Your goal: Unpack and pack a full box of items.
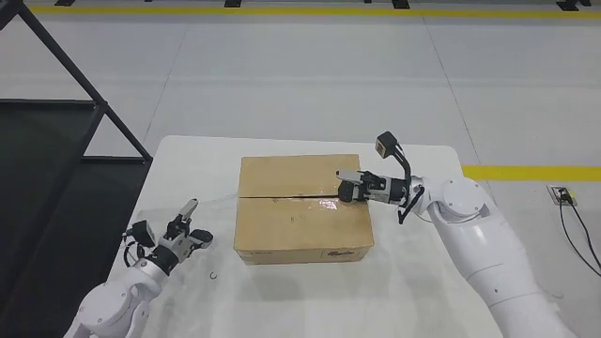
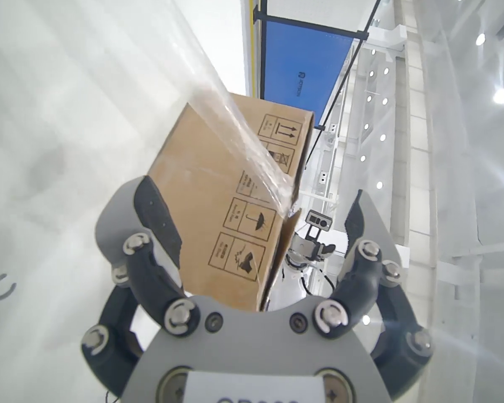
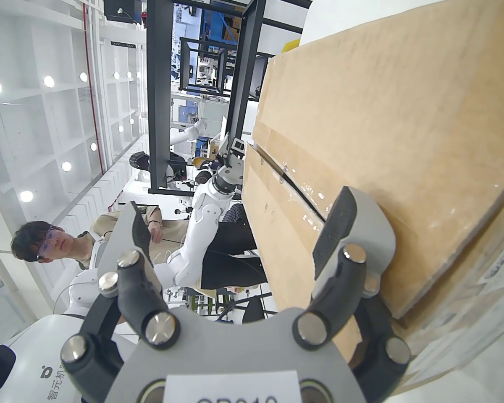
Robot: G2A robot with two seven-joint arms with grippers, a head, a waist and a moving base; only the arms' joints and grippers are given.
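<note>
On the side of the cardboard box [image 2: 210, 194] stand black framed handling signs: two upward arrows [image 2: 279, 129], an umbrella [image 2: 250, 222], others unclear. A blue panel [image 2: 302, 64] bears a small dark logo.

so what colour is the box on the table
Plain brown cardboard box, clearest in the top view.

The box [image 1: 302, 221] is plain brown with black printed symbols [image 2: 250, 222]; the table [image 1: 300, 291] is white.
</note>
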